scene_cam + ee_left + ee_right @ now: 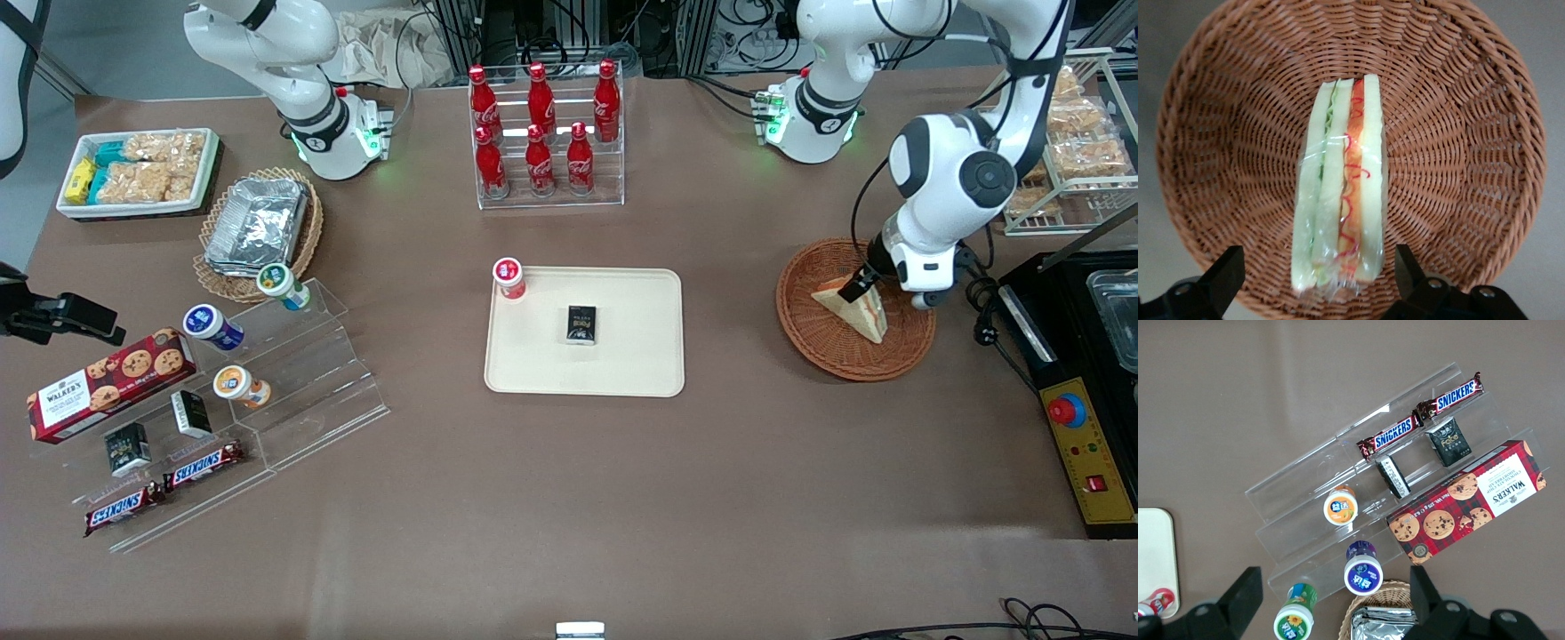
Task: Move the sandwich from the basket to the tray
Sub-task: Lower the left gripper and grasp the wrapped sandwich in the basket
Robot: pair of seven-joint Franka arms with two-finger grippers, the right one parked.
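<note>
Hovering just above the sandwich (1341, 183), the gripper (1318, 280) has its fingers spread, one on each side of the wedge and not yet touching it. The sandwich lies in the basket (822, 342), so the grasp, the lift and the carry all appear left to do. The tray (640, 364), toward the middle of the tabletop, already carries a small dark box (582, 324) and a red-capped cup (509, 277) at one corner

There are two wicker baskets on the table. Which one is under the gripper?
The reddish-brown basket holding the sandwich: the gripper hangs over it, jaws open. The paler basket, holding foil trays, lies toward the parked arm's end.
</note>
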